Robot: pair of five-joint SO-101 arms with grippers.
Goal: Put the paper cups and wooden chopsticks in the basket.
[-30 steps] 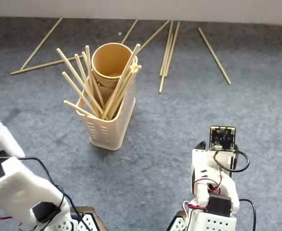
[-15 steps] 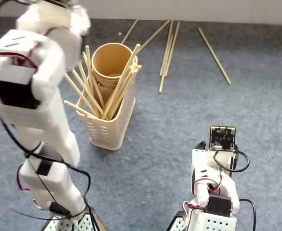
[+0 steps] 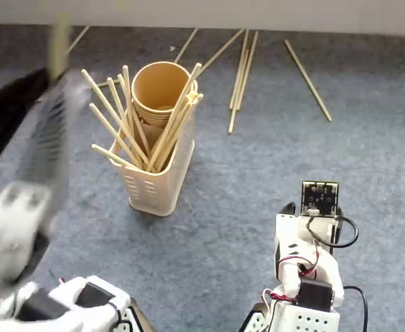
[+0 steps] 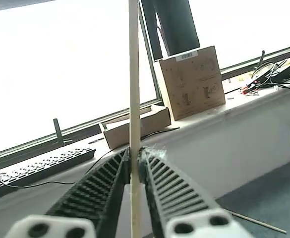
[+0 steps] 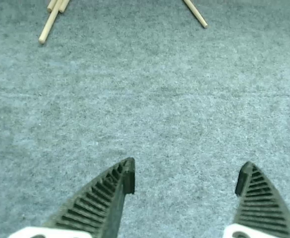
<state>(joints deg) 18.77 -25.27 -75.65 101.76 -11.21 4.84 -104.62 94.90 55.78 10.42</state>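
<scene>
the left claw pinches one chopstick upright, likely so it drops end-first into the basket near the carpet's middle, which holds cups. the right claw rests open by the near edge.

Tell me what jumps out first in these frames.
First, the left gripper, shut on a single chopstick. Next, the basket in the middle of the high view, crammed with paper cups and slanting chopsticks, with loose chopsticks on the grey carpet beyond it. The right gripper hangs open over bare carpet.
</scene>
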